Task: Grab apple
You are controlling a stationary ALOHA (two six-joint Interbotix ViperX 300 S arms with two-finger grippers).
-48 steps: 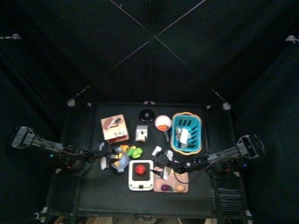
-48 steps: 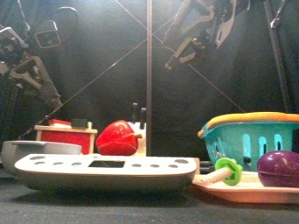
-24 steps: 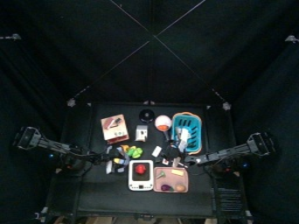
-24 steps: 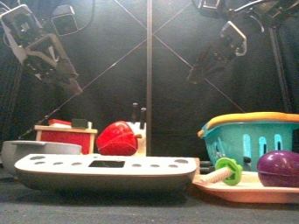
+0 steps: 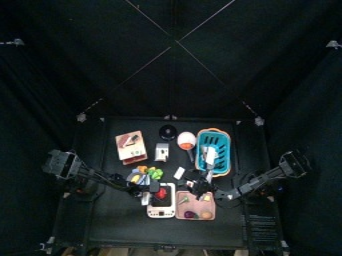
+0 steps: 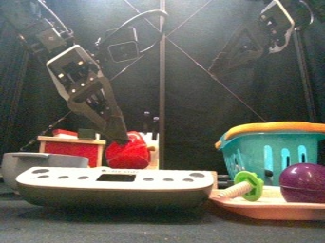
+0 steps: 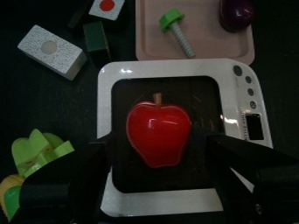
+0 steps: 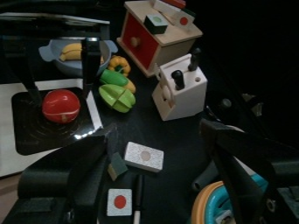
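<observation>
The red apple point(image 7: 158, 133) is seen resting on the white kitchen scale point(image 7: 176, 79). The left pincer point(image 7: 158, 166) is spread wide around it, nothing grasped. The right pincer point(image 8: 163, 166) is raised apart, opened, empty.

The apple point(image 7: 158, 131) is glossy red with a short dark stem and lies on its side on the dark platform of a white kitchen scale point(image 7: 239, 92). It sits between the left gripper point(image 7: 158, 166)'s wide-spread fingers point(image 7: 93, 157), close to their tips, not touched by either. The front view shows only part of it point(image 6: 131, 152), behind that gripper.
</observation>
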